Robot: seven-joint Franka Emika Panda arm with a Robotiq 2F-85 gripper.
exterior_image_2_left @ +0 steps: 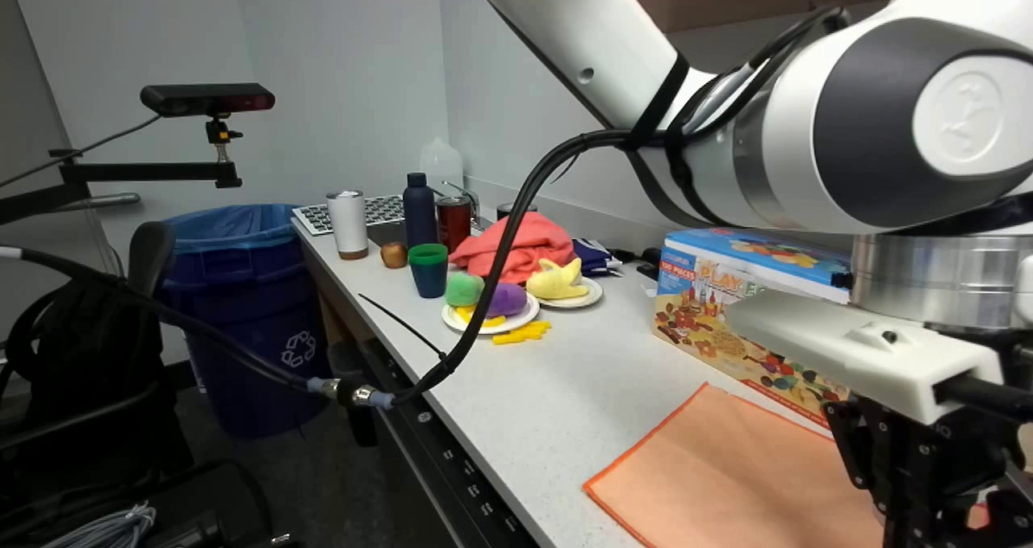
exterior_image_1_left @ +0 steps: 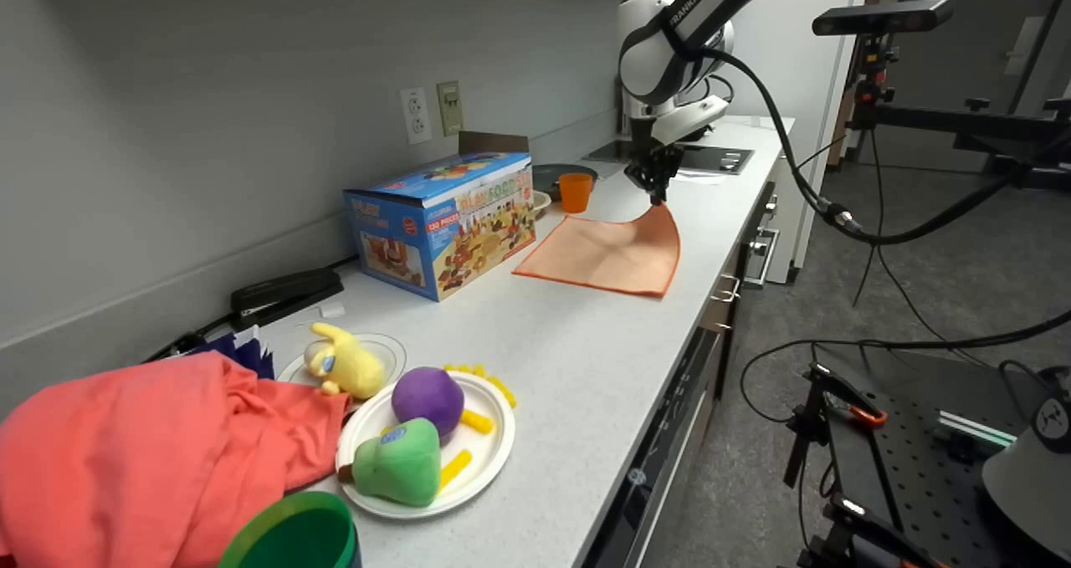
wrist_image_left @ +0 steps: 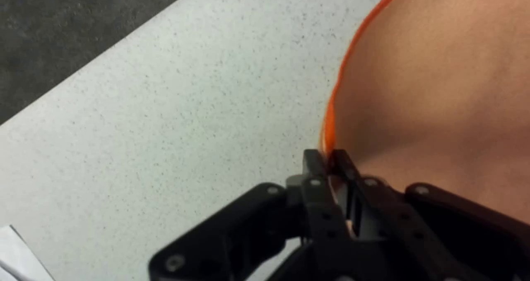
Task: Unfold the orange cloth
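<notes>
The orange cloth (exterior_image_1_left: 604,254) lies mostly flat and spread on the white counter, with a brighter orange hem. Its corner nearest the cooktop is raised, and the side below that corner curves up. My gripper (exterior_image_1_left: 658,201) is shut on this raised corner, a little above the counter. In the wrist view, the hem of the cloth (wrist_image_left: 447,78) runs between the two fingertips of the gripper (wrist_image_left: 328,159). In an exterior view the cloth (exterior_image_2_left: 742,467) is cut off by the lower frame edge and partly hidden behind the gripper. The pinched bit of cloth is hidden between the fingers.
A blue play food box (exterior_image_1_left: 439,225) stands against the wall beside the cloth. An orange cup (exterior_image_1_left: 575,192) and a dark pan (exterior_image_1_left: 548,173) are behind it. A cooktop (exterior_image_1_left: 711,158) lies beyond the gripper. A plate of toys (exterior_image_1_left: 494,459) sits farther along the counter.
</notes>
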